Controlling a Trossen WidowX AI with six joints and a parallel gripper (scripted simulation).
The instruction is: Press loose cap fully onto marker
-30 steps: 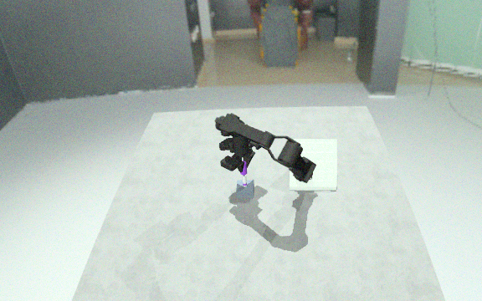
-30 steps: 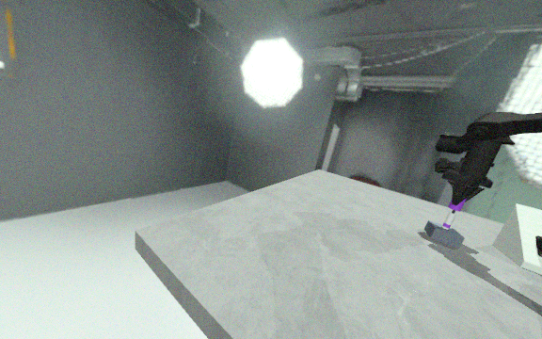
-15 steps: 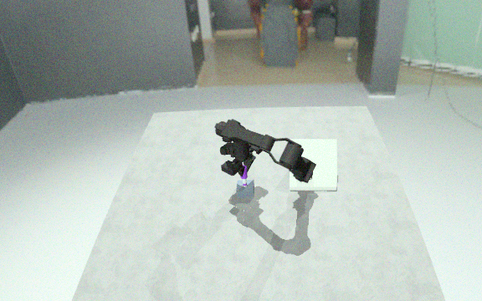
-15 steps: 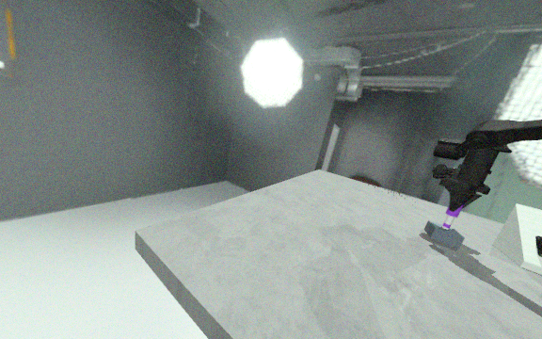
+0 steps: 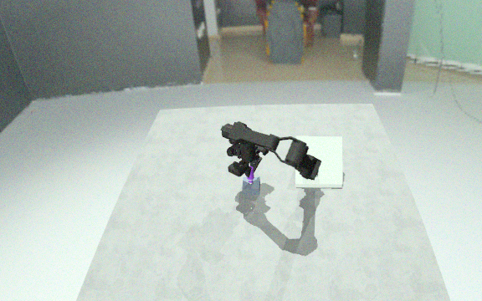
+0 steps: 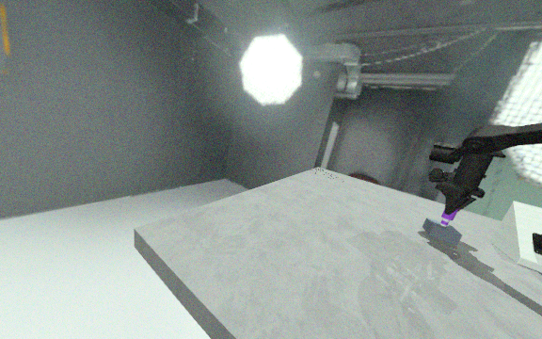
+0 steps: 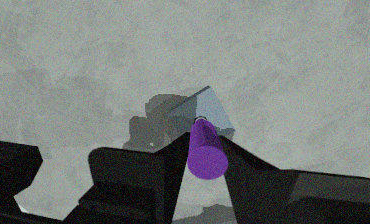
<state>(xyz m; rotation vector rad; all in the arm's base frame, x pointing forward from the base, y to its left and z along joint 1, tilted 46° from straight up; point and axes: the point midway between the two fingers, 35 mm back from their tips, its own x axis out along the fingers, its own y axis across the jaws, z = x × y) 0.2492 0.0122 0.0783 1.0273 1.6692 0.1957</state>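
Observation:
The purple cap [image 5: 252, 172] [image 6: 449, 217] [image 7: 207, 162] is upright between the fingers of my gripper [image 5: 250, 168] [image 6: 452, 210] [image 7: 203, 138], which is shut on it. The cap is directly over the marker [image 5: 250, 181] [image 6: 444, 222] and covers its upper part. A short light piece of the marker with a purple band shows below the cap in the top and exterior views. The marker stands in the blue-grey holder block [image 5: 253, 189] [image 6: 442, 234] [image 7: 214, 107]. The frames do not show whether the cap is fully seated.
A white slab [image 5: 332, 160] [image 6: 522, 242] lies beside the arm's base, to the right of the holder block in the top and exterior views. The arm reaches over from there, and its shadow falls across the grey table top [image 5: 161, 234] [image 6: 276, 245].

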